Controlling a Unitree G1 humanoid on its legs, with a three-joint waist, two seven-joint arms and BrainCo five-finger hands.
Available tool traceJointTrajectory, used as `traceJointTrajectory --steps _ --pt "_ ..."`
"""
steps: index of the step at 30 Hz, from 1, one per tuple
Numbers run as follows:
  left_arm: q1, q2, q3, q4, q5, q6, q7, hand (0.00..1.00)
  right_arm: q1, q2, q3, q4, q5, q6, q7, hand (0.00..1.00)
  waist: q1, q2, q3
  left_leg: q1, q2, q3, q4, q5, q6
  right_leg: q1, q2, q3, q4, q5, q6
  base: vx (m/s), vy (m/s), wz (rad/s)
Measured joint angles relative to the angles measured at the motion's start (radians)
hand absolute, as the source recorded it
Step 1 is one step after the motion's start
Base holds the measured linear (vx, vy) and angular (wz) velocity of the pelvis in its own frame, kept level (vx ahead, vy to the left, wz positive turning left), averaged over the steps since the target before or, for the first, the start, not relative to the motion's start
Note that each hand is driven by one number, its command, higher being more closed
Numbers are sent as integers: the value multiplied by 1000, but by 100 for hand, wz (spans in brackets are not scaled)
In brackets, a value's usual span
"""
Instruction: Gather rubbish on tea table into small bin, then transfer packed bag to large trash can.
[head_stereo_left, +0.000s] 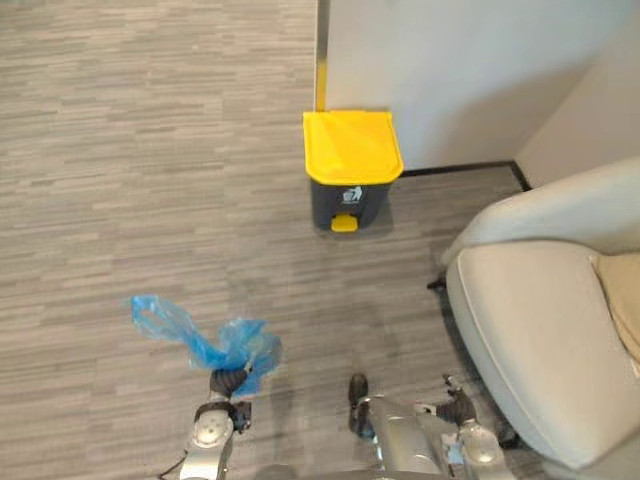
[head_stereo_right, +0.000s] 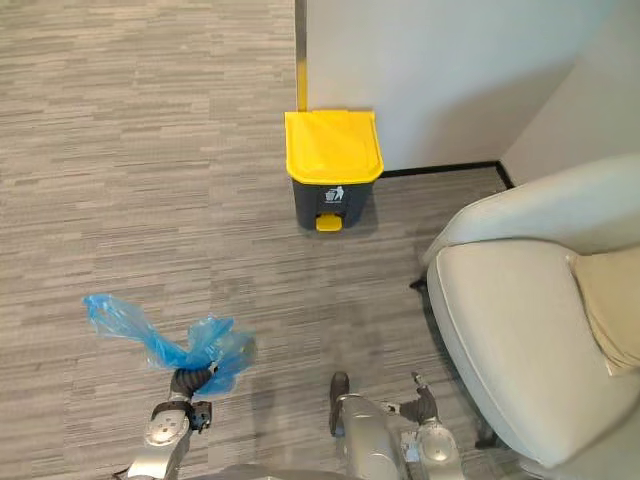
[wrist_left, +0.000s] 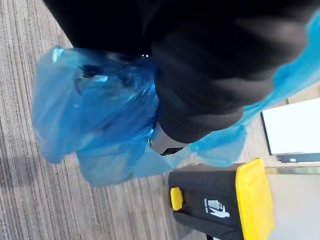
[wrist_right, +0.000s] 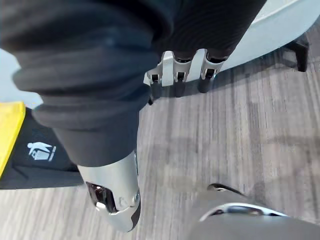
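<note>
At 7 o'clock, nearest the head camera, the left hand (head_stereo_left: 228, 383) was closed around the gathered neck of a crumpled blue plastic-film bag (head_stereo_left: 214, 346). The bag was carried clear of the grey wood-grain floor (head_stereo_left: 150, 150), and film covered much of the grip. At 5 o'clock the right hand (wrist_right: 176, 75) hung with fingers relaxed and held nothing. The dark grey large trash can with a yellow lid (head_stereo_left: 350, 148) stood at 12 o'clock against the white wall (head_stereo_left: 450, 70), well apart from the bag. Its lid was down and its yellow foot pedal (head_stereo_left: 344, 222) faced the robot. A beige upholstered armchair (head_stereo_left: 540, 330) occupied 3 to 4 o'clock, near the right arm.

Assessment: transfer stage, bag not yet delivered.

Hazards:
- With the lid shut, a release would leave the bag on top or on the floor unless the pedal or lid is worked first.
- A loose tail of film trailed toward 9 o'clock and could catch on the rim and spill the contents.
- Thin film may slip from the grip.
- The armchair narrowed the approach on the right.
</note>
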Motion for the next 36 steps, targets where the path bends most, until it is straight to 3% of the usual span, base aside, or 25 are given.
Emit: traceJointTrajectory --steps 1,2,3,4,6,8,9,10,11,12,15,16,17,18,20,21,24,25,26,27,29,31,33,35,36 --pt "7 -21 12 -1 -1 0 0 100 8 -2 0 -12 1 2 -1 0 1 4 6 -48 14 5 162 112 17 71 2 3 -26 -28 -2 745 -164 -8" --pt "21 -45 17 -2 -1 -1 0 100 10 0 2 -18 2 2 -5 0 20 8 16 -122 58 17 375 178 26 168 21 15 -75 -44 -12 704 -105 -35" --pt "23 -55 12 -9 -2 -2 -1 100 1 6 0 -18 3 2 -16 0 42 21 13 -204 86 48 516 76 47 247 37 43 -123 -54 -25 558 -20 -54" --pt "22 -55 8 -10 -2 -2 -1 100 -6 7 -5 -18 4 2 -18 0 56 10 15 -249 91 59 534 39 47 281 36 56 -150 -58 -24 607 -5 -62" --pt "23 -55 9 -16 -3 -2 -1 100 -30 13 -7 -14 9 -3 -18 0 78 -7 21 -378 84 106 422 -31 55 366 19 93 -230 -65 -12 532 35 -48" --pt "23 -58 8 -16 -3 -2 -1 100 -44 13 -21 -8 11 -3 -19 0 81 -15 28 -448 52 113 235 -33 57 416 -4 108 -268 -84 17 400 119 -30" --pt "30 -65 7 -15 -3 -2 -1 100 -44 8 -38 -5 12 -2 -20 0 83 -13 28 -457 16 106 26 -1 23 460 -22 121 -293 -111 51 455 200 -30" --pt "38 -70 7 -15 -3 -3 -1 100 -39 -1 -47 -3 12 -2 -25 0 84 6 24 -453 4 97 -126 111 29 493 -18 128 -306 -137 76 568 286 -42" --pt "44 -64 10 -8 -3 -3 0 100 -40 3 -45 23 13 1 -34 0 97 -9 22 -435 -11 99 -115 186 92 514 -33 152 -302 -165 99 487 266 -24" --pt "38 -58 9 -3 -3 -1 -1 100 -43 4 -44 30 13 4 -35 0 95 -24 13 -433 -27 106 -115 175 96 514 -53 149 -298 -167 101 503 250 0" --pt "16 -58 9 -6 -3 -3 0 100 -31 -4 -48 36 12 6 -37 0 99 -38 5 -413 -86 115 -83 88 139 465 -112 149 -123 -173 126 489 230 21" --pt "25 -55 7 -6 -3 -3 0 100 -32 0 -47 36 11 6 -37 0 93 -39 6 -373 -104 114 -82 47 150 402 -133 159 70 -152 180 457 223 15" --pt "29 -48 6 -5 -3 -1 1 100 -31 5 -44 40 11 6 -36 0 87 -41 8 -316 -120 111 -91 15 156 325 -152 182 295 -116 260 447 194 22" --pt "39 -44 6 -5 -3 0 1 100 -31 8 -44 43 10 6 -36 0 79 -41 8 -287 -123 110 -94 5 160 296 -155 185 382 -129 262 538 147 25" --pt "49 -35 7 -19 -3 1 6 100 -29 24 -38 40 10 5 -36 0 76 -38 9 -175 -127 99 -138 -17 172 177 -148 159 516 -174 191 437 65 24" --pt "48 -32 9 -26 -3 1 8 100 -28 30 -38 35 10 5 -36 0 76 -37 9 -155 -127 90 -154 -17 172 151 -140 145 503 -185 173 403 -15 39" --pt "33 -28 10 -39 -3 0 22 100 -18 35 -38 31 10 3 -35 0 68 -30 13 -80 -115 46 -213 -19 162 81 -94 86 207 -202 152 432 -71 59" --pt "34 -23 10 -38 -3 -2 22 100 -9 33 -38 34 10 3 -36 0 68 -41 5 -60 -120 31 -214 -38 125 88 -72 96 -1 -114 126 297 -83 52" --pt "36 -15 11 -36 -3 -2 21 100 -3 34 -39 36 10 4 -36 0 68 -49 2 -54 -127 20 -211 -49 107 87 -71 107 -51 -22 107 390 -121 73" --pt "29 -28 19 -20 -3 1 22 100 -1 22 -43 54 11 5 -36 0 56 -31 -2 -45 -111 -11 -202 -67 85 107 -66 87 -47 7 92 380 -133 55" --pt "33 -39 20 -21 -3 -1 21 100 -4 27 -44 53 12 6 -37 0 62 -16 -7 -59 -72 -4 -158 -66 73 139 -46 59 -79 -7 73 349 -147 32" --pt "31 -60 28 -20 -3 -1 19 100 2 31 -45 48 32 6 -37 0 62 -10 -6 -139 -17 35 56 -47 21 228 -20 39 -163 -6 65 328 -147 22" --pt "31 -77 27 -19 -3 -1 18 100 11 30 -55 35 49 6 -39 0 77 -10 -7 -157 13 80 101 -81 44 291 -17 43 -205 -4 62 236 -14 -3" --pt "31 -89 18 -19 -3 -1 17 100 4 29 -82 23 58 -1 -40 0 79 -5 -10 -177 25 86 20 -89 47 309 -19 59 -222 -4 63 173 66 -27" --pt "27 -89 11 -17 -3 -1 9 100 -2 24 -98 24 61 -2 -42 0 78 10 -17 -178 30 74 -116 -31 33 308 -12 66 -231 -2 74 118 178 -38"
